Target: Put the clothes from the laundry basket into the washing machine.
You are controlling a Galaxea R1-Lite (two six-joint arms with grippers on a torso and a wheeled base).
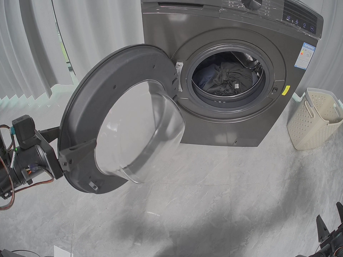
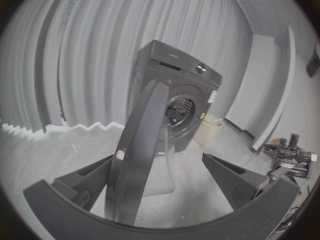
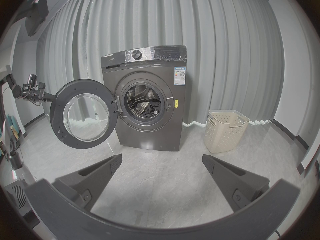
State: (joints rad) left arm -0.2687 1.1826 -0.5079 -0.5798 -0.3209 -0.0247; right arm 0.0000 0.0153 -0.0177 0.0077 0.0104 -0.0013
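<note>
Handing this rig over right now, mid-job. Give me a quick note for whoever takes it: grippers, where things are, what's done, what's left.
Left gripper: open, fingers straddling the rim of the round grey glass-windowed door, which stands wide open.
Right gripper: open, empty, well above the floor.
Things: dark crumpled clothes lie in the drum of the dark grey front-loading washing machine. The cream perforated plastic laundry basket stands on the floor to the machine's right; no clothes show in it.
Done: clothes loaded, as far as visible.
Left: probably check the basket, then close the door.
</note>
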